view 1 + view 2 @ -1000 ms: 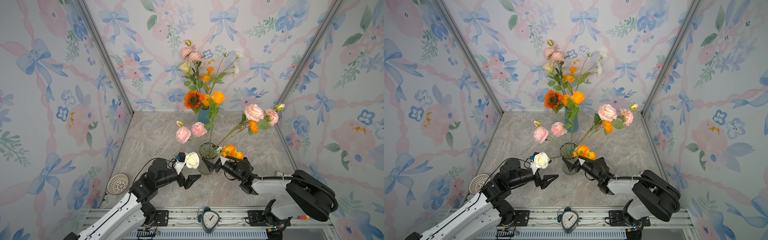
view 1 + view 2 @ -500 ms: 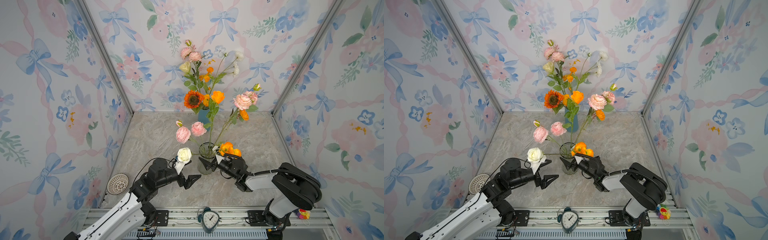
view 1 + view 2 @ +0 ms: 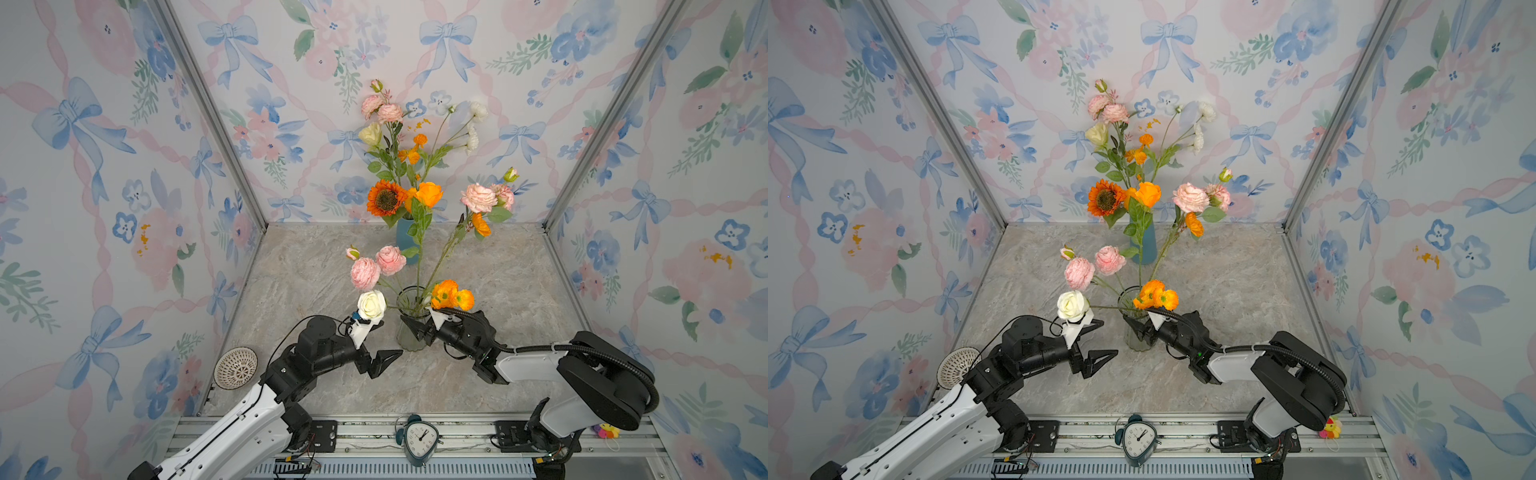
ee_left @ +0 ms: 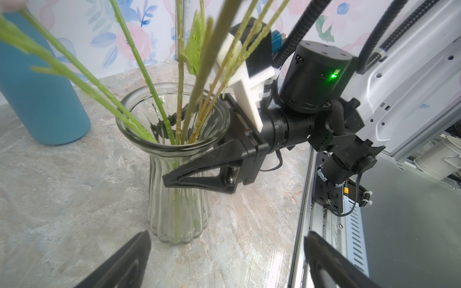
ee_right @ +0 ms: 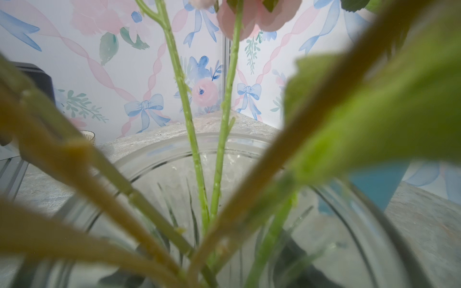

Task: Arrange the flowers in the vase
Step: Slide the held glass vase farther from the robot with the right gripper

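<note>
A clear ribbed glass vase [image 3: 409, 332] [image 3: 1136, 332] [image 4: 174, 199] stands front-centre on the marble floor. It holds flowers: pink peonies [image 3: 376, 266], a white rose [image 3: 371, 303], orange poppies [image 3: 451, 295] and a tall stem with pink peonies [image 3: 484, 197]. My right gripper [image 3: 409, 328] [image 4: 159, 153] straddles the vase's neck, one finger in front and one seen through the glass; whether they press it does not show. The right wrist view shows mostly stems [image 5: 189, 124] and the vase rim [image 5: 174, 147]. My left gripper [image 3: 384, 343] [image 4: 227, 237] stands open and empty just left of the vase, under the white rose.
A blue vase [image 3: 405, 245] with a tall bouquet and a sunflower [image 3: 385, 198] stands at the back wall. A white ribbed bowl [image 3: 235, 368] lies at the front left. A clock [image 3: 419, 438] sits on the front rail, which runs close behind both arms.
My right gripper's jaws have narrowed around the vase's neck. The tall pink peony stem has swung left and more upright. The white rose shifted slightly left. My left arm stayed still.
</note>
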Action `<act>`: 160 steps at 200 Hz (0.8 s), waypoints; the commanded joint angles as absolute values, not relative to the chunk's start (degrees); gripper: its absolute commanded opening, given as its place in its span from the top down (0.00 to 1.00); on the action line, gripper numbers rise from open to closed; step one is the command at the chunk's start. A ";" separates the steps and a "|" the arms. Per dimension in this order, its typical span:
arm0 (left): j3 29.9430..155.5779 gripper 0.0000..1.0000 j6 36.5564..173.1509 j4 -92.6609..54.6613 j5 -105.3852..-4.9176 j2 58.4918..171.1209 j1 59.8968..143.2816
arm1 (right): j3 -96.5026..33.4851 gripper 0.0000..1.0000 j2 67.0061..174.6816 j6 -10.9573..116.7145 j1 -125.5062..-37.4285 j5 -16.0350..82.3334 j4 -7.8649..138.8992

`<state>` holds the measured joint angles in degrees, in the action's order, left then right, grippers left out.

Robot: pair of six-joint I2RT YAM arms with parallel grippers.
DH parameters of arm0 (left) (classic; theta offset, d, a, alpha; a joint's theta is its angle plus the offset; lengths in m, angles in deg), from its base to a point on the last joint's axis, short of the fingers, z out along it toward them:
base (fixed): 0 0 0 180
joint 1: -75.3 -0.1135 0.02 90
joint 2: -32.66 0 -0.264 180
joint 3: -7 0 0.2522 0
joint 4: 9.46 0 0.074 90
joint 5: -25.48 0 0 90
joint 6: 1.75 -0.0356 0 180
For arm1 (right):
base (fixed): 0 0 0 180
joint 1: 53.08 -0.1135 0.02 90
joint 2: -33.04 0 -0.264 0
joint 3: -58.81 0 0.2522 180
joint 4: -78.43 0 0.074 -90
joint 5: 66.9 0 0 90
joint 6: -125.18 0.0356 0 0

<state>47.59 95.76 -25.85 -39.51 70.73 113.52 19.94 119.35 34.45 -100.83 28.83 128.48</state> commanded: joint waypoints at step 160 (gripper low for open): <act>48.24 0.02 94.21 -19.41 -33.56 70.81 113.27 | 21.64 0.76 70.86 28.81 -98.98 20.91 89.65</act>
